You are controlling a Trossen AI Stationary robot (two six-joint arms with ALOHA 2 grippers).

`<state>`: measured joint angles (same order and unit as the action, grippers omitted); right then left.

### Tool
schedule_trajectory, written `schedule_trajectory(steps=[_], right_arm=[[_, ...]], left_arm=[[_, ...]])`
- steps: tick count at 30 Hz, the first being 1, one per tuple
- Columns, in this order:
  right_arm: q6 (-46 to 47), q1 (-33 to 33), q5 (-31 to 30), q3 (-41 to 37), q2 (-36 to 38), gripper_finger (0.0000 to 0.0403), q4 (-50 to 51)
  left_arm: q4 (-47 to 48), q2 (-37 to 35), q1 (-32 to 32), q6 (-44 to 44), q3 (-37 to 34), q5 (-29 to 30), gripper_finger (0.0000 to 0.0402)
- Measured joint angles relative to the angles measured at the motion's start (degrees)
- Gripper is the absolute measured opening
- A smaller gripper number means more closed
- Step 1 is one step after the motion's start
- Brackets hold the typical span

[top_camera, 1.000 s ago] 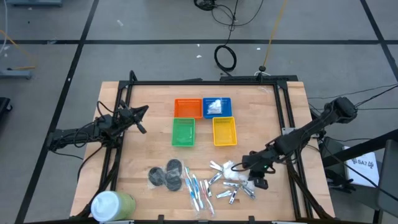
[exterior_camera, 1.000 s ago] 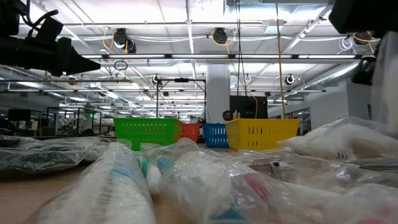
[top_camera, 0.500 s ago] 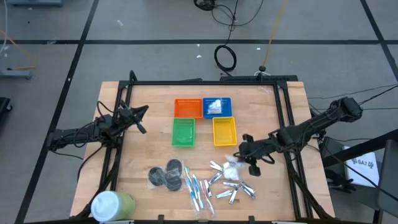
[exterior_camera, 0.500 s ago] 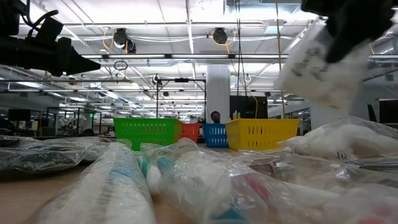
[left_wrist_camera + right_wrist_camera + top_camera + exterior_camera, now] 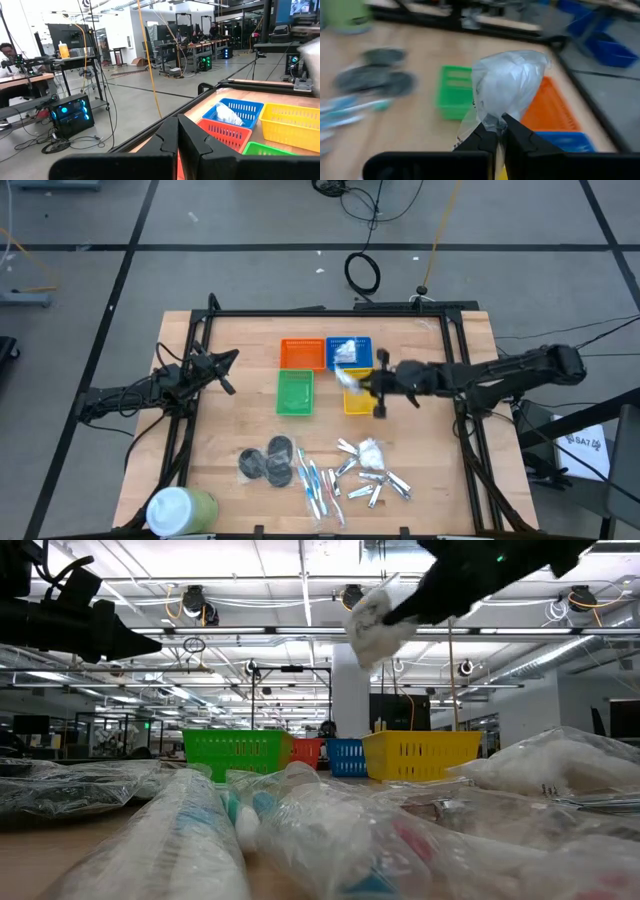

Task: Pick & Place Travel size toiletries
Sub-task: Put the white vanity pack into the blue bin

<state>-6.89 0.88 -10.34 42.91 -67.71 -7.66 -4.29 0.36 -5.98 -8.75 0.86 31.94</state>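
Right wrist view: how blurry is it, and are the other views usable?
Right wrist view: background smeared, discs and green basket soft; the packet in the right gripper reads fairly well. Low view: near wrapped items out of focus, baskets beyond sharper, ceiling lights bright. High view: even light, sharp. Left wrist view: mostly sharp, a blurred pale patch at one edge.

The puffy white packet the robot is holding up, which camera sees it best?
The right wrist view: the white packet fills the middle, pinched by the right gripper. The low view shows it smaller, high in the air. The high view shows a white speck by the yellow basket. The left wrist view catches only a pale blur at its edge.
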Motion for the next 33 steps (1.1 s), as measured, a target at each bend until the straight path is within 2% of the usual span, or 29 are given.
schedule_trajectory(steps=[4, 12, 15, 22, 33], right_arm=[[-1.18, -8.57, 2.27, -1.53, -2.1, 0.0006, -6.83], [4.5, -26.47, 24.56, -1.57, -10.93, 0.0006, -17.06], [7.17, -31.07, 29.69, -1.57, -14.74, 0.0006, -17.72], [7.71, -35.79, 30.11, -1.57, -20.3, 0.0006, -15.55], [8.12, -35.6, 29.63, -1.57, -20.49, 0.001, -12.14]], left_arm=[[0.0, 0.0, 0.0, 0.0, 0.0, -0.02, 0.0001], [0.0, 0.0, 0.0, 0.0, 0.0, 0.0, 0.0001], [0.0, 0.0, 0.01, 0.0, 0.0, 0.0, 0.0001], [0.01, 0.0, 0.01, 0.0, 0.0, 0.0, 0.0001], [0.0, 0.0, 0.01, 0.0, 0.0, 0.0, 0.0001]])
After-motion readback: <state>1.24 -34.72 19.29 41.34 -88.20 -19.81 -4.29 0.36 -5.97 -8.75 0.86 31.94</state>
